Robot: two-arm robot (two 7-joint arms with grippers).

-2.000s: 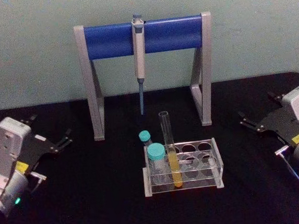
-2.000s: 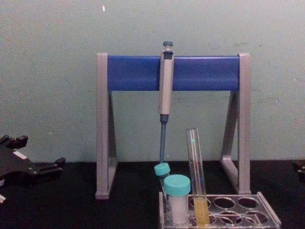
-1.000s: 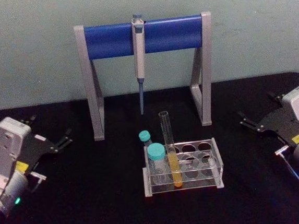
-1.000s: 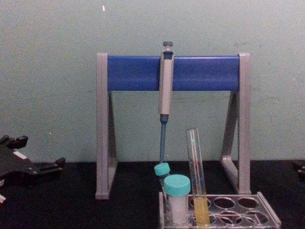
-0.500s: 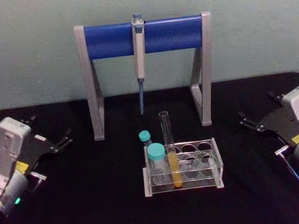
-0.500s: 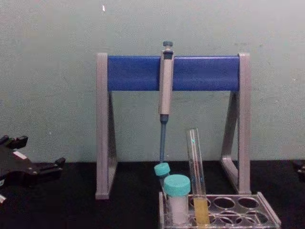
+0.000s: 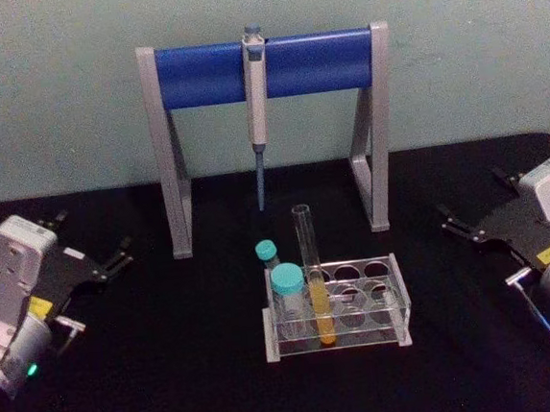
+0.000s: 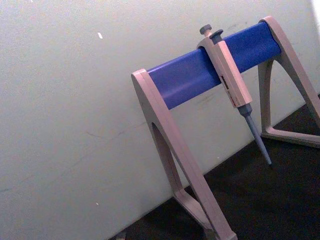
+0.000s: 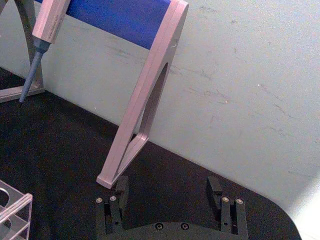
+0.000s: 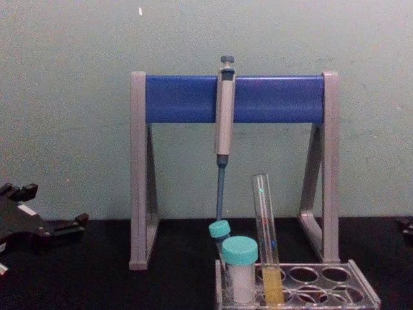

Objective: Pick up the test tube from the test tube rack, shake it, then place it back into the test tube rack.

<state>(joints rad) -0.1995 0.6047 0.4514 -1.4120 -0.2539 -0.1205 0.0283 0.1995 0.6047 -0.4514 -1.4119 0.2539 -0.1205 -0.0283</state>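
— Two grippers, both idle?
— Yes. Your left gripper [image 7: 93, 235] sat parked far left, fingers spread, holding nothing.
— The test tube?
— The test tube [image 7: 313, 278] leaned slightly in the test tube rack [image 7: 391, 294] at centre, just beside the teal-capped tube [image 7: 286, 290]. Your right gripper [image 7: 473, 198] sat far right, fingers likewise apart.
— Which step?
— The pickup, not yet begun, I'd judge. You needed to bring one gripper around the bare glass above the rack.
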